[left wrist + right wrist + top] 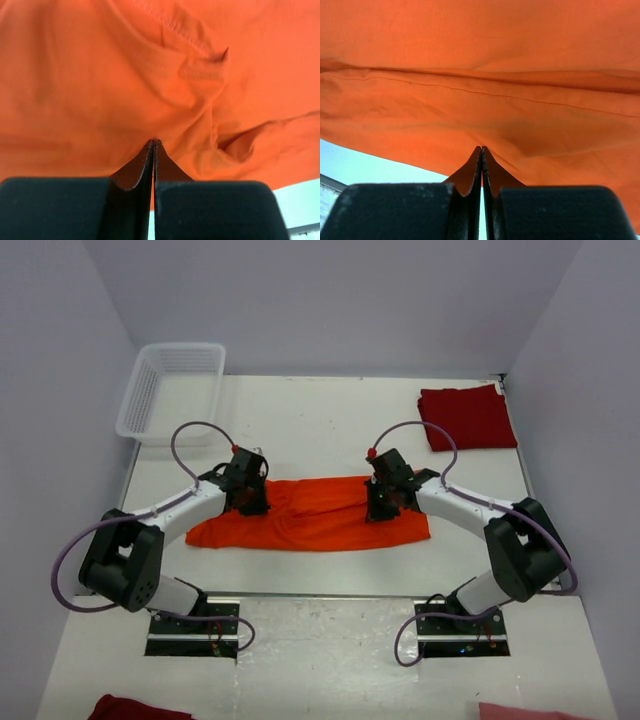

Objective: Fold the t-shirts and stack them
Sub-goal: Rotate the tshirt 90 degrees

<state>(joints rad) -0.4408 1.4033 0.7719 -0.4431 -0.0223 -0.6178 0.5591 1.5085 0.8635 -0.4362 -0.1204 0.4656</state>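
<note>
The bright orange t-shirt point(310, 515) lies folded into a long band across the middle of the table. My left gripper point(250, 508) is down over its left part, and in the left wrist view its tips point(153, 141) are shut and empty just above a rumpled fold of the orange cloth point(100, 75). Over the band's right part, my right gripper point(380, 512) is likewise shut point(481, 148) and empty close above the orange cloth point(470, 110), just below a long seam. A dark red t-shirt point(467, 417) lies folded at the far right corner.
A white lattice basket point(170, 390) stands at the far left corner. On the near shelf, a dark red cloth point(130, 708) shows at the bottom left edge and a pink cloth point(525, 712) at the bottom right. Grey walls close in the table.
</note>
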